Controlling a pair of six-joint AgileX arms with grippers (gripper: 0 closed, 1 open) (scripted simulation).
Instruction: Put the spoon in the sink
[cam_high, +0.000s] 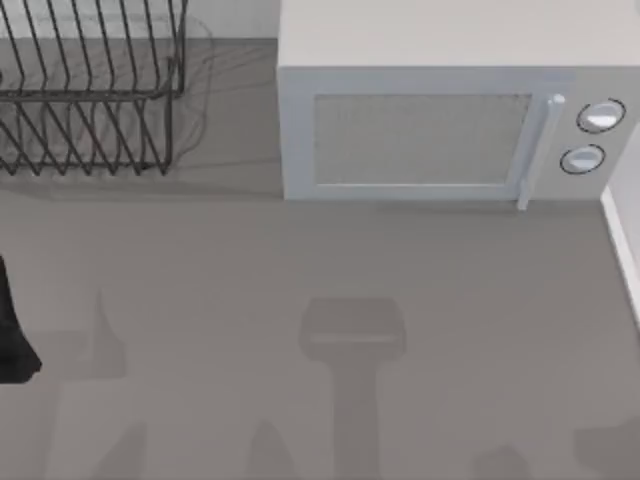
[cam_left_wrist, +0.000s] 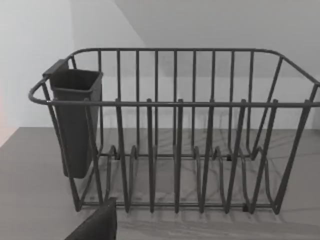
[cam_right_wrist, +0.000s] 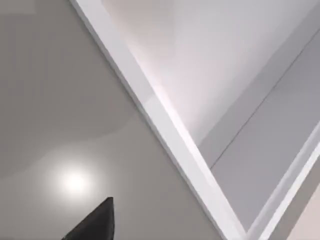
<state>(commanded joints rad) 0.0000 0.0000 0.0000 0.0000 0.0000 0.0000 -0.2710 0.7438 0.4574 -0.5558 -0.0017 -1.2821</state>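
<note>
Claw spread cannot be told; left arm (cam_high: 12, 330) sits near dish rack (cam_high: 90, 100).

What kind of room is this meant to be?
Most likely a kitchen counter: a wire dish rack with a cutlery cup stands at the back left, and a white microwave sits beside it.

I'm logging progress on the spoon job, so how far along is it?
Nothing looks done yet. The dish rack with its utensil cup stands at the table's back left beside the microwave. The left arm sits at the left edge. Nothing is in hand. Finding, grasping and moving the spoon all remain.
</note>
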